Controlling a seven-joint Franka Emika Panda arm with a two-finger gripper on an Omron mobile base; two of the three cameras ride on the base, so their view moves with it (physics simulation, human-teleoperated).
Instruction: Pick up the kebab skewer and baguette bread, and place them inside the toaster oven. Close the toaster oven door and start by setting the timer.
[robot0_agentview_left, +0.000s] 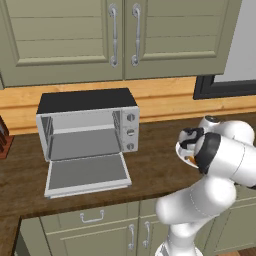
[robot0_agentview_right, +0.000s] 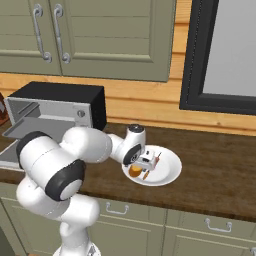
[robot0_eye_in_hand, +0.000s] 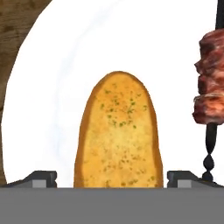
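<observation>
The baguette (robot0_eye_in_hand: 117, 135) lies flat on the white plate (robot0_eye_in_hand: 52, 87), squarely between the wide-spread jaws of the gripper (robot0_eye_in_hand: 112, 178), which hangs just above it, lined up, it seems, to close across the loaf's width. The skewer (robot0_eye_in_hand: 211, 87) lies just beside it on the same plate, near one fingertip (robot0_eye_in_hand: 186, 177), so a descent could nudge it. Well to the left on the counter (robot0_agentview_left: 160, 150), the oven (robot0_agentview_left: 87, 125) stands with its door (robot0_agentview_left: 86, 172) dropped flat and the cavity ready.
</observation>
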